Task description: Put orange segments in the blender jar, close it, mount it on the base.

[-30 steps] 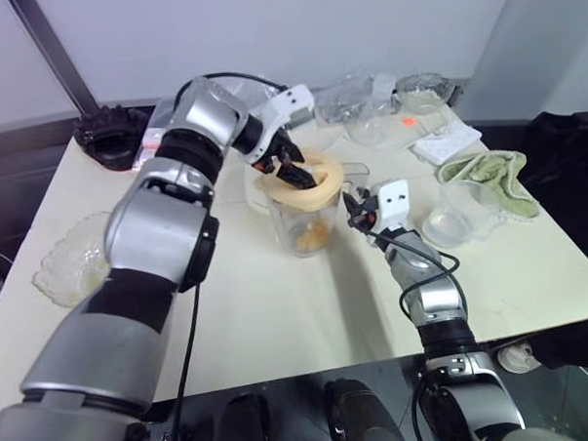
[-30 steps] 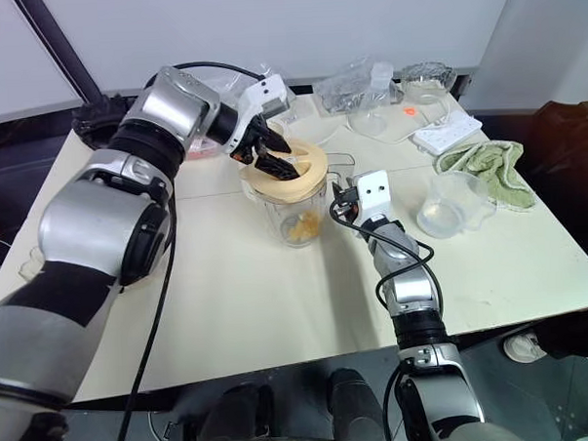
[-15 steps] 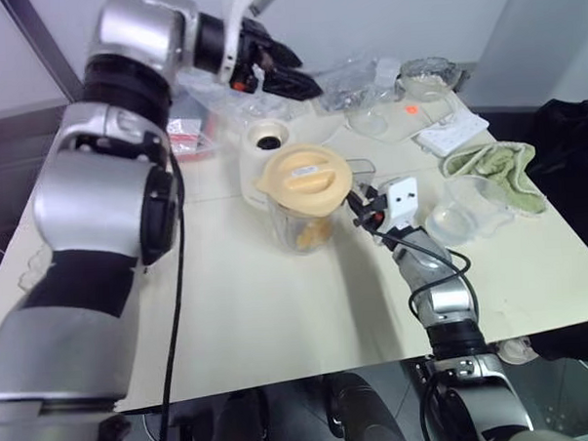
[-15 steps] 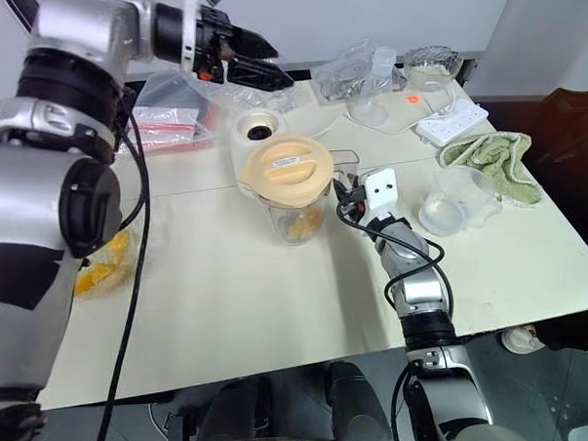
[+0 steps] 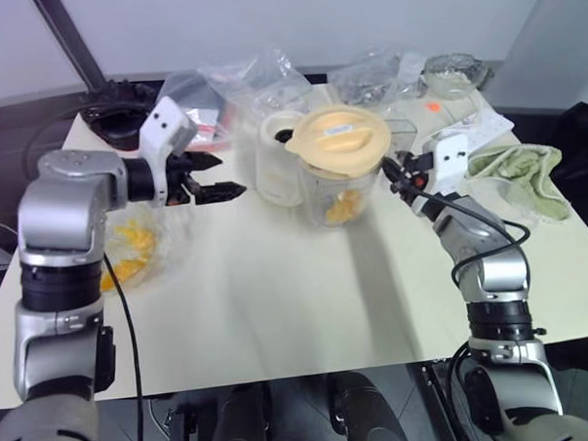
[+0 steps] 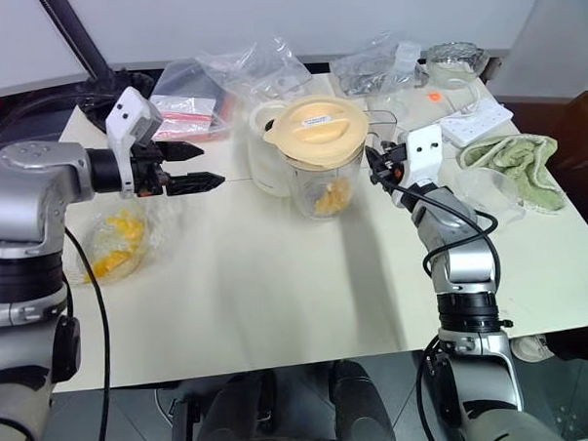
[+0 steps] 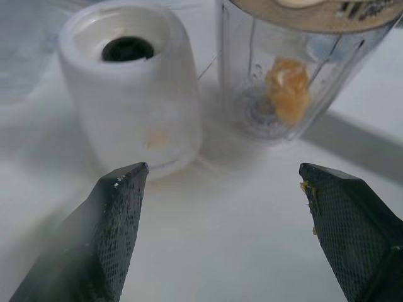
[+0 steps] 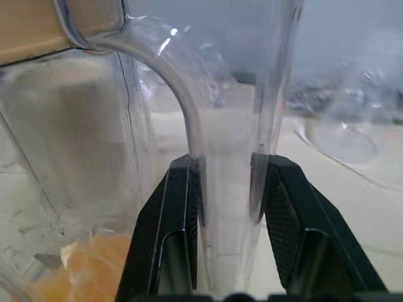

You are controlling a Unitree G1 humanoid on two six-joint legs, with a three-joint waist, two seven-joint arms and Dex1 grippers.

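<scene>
A: Where's the tall clear plastic blender jar [image 6: 322,180]?

B: Upper middle of the frame, just above the table, with glossy orange segments [image 6: 324,196] at its bottom and the flat pale orange round lid [image 6: 319,131] sitting on top. So filling and closing look done.

A: And the squat cream-white base [image 7: 129,85]?

B: Just beside the jar, dark socket bare. Mounting remains.

A: Who has the jar?

B: The right gripper [image 8: 225,182], its black fingers closed on the jar's clear side handle [image 8: 220,126]. The left gripper [image 6: 189,166], at left of frame, stands wide open and holds nothing.

A: Leftover fruit?

B: Some in the scalloped clear glass bowl [image 6: 110,243] at far left.
</scene>
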